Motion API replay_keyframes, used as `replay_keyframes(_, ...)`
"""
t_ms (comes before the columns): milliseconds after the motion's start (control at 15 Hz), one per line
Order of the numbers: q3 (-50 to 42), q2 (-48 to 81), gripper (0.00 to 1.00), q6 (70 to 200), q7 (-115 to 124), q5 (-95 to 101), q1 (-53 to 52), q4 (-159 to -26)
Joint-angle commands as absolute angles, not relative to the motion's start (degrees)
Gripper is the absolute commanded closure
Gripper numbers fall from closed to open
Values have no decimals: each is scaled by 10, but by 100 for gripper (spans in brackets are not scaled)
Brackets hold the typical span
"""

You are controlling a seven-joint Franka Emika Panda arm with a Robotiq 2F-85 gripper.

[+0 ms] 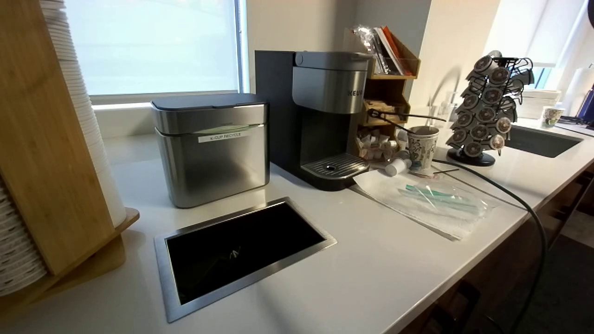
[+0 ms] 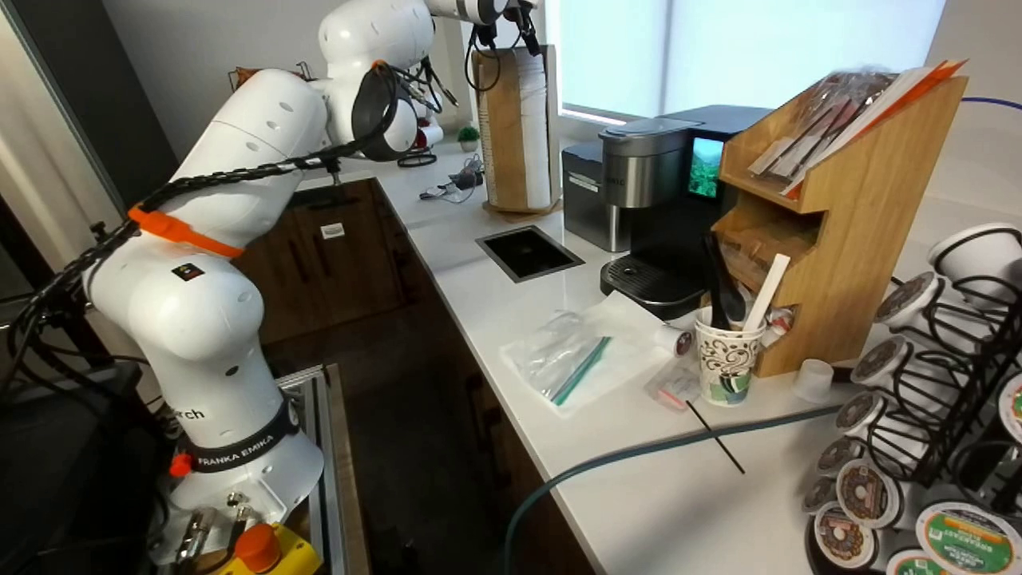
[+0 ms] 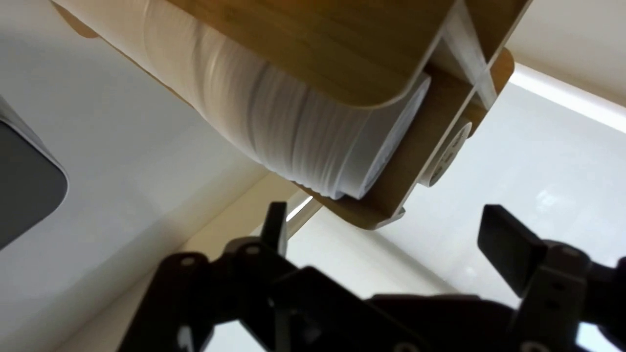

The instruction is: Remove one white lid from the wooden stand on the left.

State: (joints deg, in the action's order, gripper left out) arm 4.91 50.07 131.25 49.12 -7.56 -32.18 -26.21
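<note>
By the back edge of the tabletop [image 1: 357, 255], the wooden stand [image 2: 503, 136] keeps white lids [image 3: 283, 124] stacked; I hold my end effector [image 3: 386, 220] wide, empty, probably to straddle one.

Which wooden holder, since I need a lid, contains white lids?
The tall wooden stand beside the K-CUP RECYCLE bin; it houses white lids, the wooden rack holds packets.

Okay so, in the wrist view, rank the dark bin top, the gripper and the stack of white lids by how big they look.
Gripper, nearest the camera
Stack of white lids
Dark bin top
All three are cut off by the frame; this ranks visible parts.
</note>
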Motion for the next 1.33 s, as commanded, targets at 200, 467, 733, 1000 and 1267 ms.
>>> replay_keyframes(200,58,518,0,1320,521,-71,-320,-249)
replay_keyframes(467,59,529,0,1350,519,-71,-323,-244)
replay_keyframes(733,68,536,0,1389,519,-76,-327,-248)
replay_keyframes(1000,77,540,0,1406,510,-79,-330,-249)
replay_keyframes(1267,80,542,0,1425,501,-77,-334,-249)
